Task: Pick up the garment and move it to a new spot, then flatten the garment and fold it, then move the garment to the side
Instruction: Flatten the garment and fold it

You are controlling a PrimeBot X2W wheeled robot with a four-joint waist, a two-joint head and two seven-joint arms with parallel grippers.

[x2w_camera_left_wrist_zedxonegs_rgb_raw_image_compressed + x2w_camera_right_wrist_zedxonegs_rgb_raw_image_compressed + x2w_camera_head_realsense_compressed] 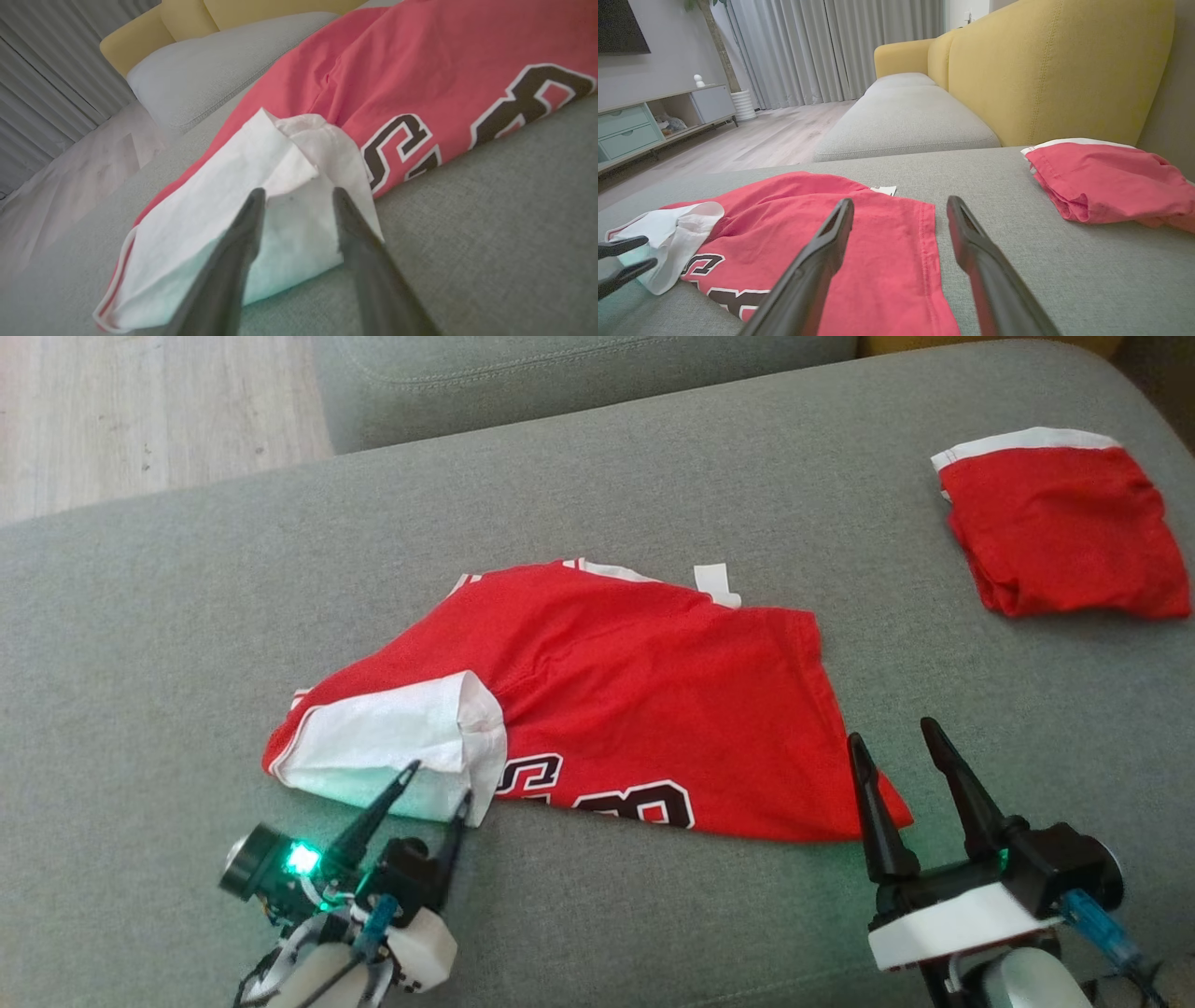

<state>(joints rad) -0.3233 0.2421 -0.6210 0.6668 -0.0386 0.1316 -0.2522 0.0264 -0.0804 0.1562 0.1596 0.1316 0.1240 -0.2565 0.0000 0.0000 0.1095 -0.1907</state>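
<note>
A grey sofa cushion (653, 467) carries everything, with wooden floor (140, 411) past its far left corner and a yellow backrest (1045, 60) behind it. The garment (635, 691), a red jersey with dark lettering, lies rumpled near the middle of the cushion, its white inside (383, 737) turned out at the left end. The left gripper (439, 782) has its fingers drawn partway together over that white fold, tips against the cloth. Whether it is pinching the fabric I cannot tell. The right gripper (892, 732) is spread wide and holds nothing, its tips at the garment's right edge. A second red cloth (1060, 532) lies folded well apart, at the far right.
</note>
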